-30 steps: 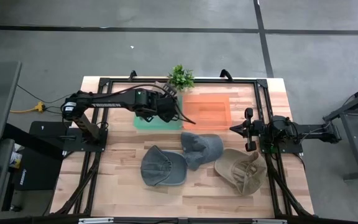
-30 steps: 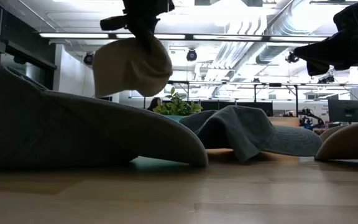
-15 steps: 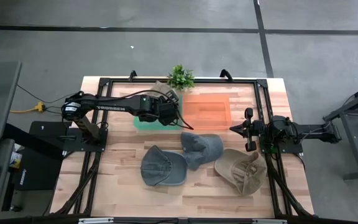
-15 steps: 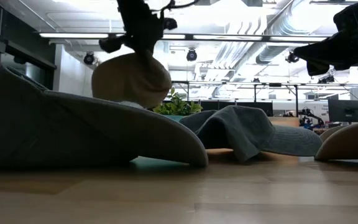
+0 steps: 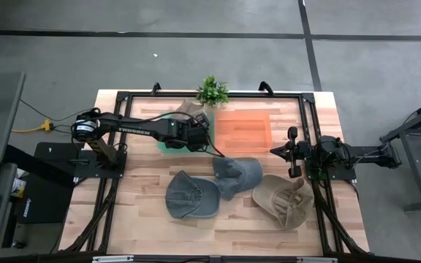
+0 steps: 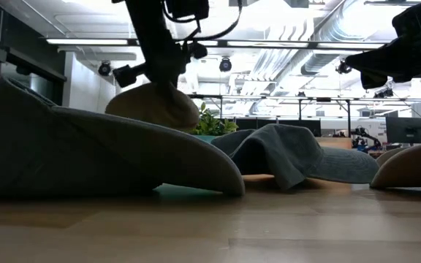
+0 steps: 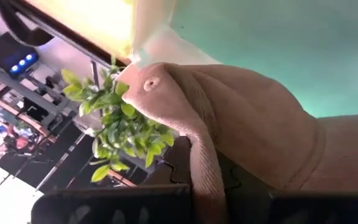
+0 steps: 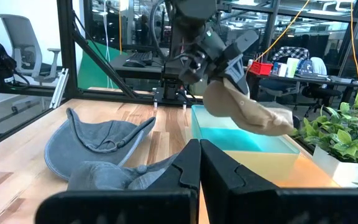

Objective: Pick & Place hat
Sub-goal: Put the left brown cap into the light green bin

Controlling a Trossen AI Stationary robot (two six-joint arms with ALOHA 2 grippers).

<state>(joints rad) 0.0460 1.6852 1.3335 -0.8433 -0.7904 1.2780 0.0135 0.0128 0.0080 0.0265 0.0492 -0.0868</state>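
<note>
A tan hat (image 5: pixel 193 114) hangs from my left gripper (image 5: pixel 197 128), which is shut on it, low over the green bin (image 5: pixel 168 144) at the table's far middle. The right wrist view shows the same hat (image 8: pixel 244 111) above the bin's teal inside (image 8: pixel 247 142). My right gripper (image 5: pixel 275 151) waits shut at the right side of the table, touching nothing. On the near half of the table lie three more hats: a grey one (image 5: pixel 192 196), a blue-grey one (image 5: pixel 237 174) and a tan one (image 5: pixel 282 199). My left gripper pinches a fold of the tan hat's cloth (image 7: pixel 205 177) between its two fingers. The fingers slant down from the table's left side. The rest of the hat (image 8: pixel 266 118) hangs below and ahead of them over the green bin; whether it touches the bin, I cannot tell.
An orange bin (image 5: pixel 243 130) stands right of the green one. A small potted plant (image 5: pixel 213 90) stands at the far edge just behind them. A black frame (image 5: pixel 309 109) runs round the table.
My left gripper has gone down toward the green bin with the tan hat and has rolled at the wrist. The hat, earlier high above the table, now hangs low over the bin.
</note>
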